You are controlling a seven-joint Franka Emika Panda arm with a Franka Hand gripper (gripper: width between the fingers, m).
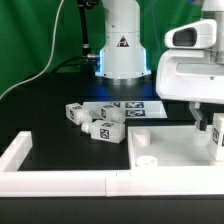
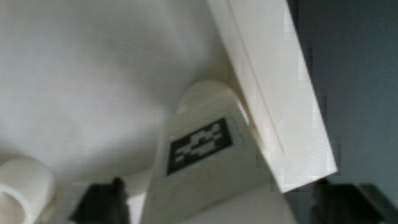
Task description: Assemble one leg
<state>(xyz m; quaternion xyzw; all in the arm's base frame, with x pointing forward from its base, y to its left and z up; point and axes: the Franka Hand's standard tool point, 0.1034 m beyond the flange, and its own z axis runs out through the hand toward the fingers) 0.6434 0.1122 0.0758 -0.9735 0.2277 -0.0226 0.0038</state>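
Observation:
A white leg (image 1: 216, 142) with a black-and-white tag stands upright on the large white panel (image 1: 175, 150) at the exterior view's right. In the wrist view the leg (image 2: 210, 150) sits beside the panel's raised rim (image 2: 276, 80). My gripper (image 1: 208, 128) hangs straight over this leg. Its dark fingertips (image 2: 107, 200) stand on either side of the leg with gaps showing, so the gripper (image 2: 222, 208) is open around it. Three more legs (image 1: 100, 120) lie loose on the black table left of the panel.
The marker board (image 1: 140, 108) lies behind the loose legs, in front of the robot base (image 1: 122, 45). A white L-shaped wall (image 1: 30, 165) runs along the front and left. Two small round sockets show on the panel's left part.

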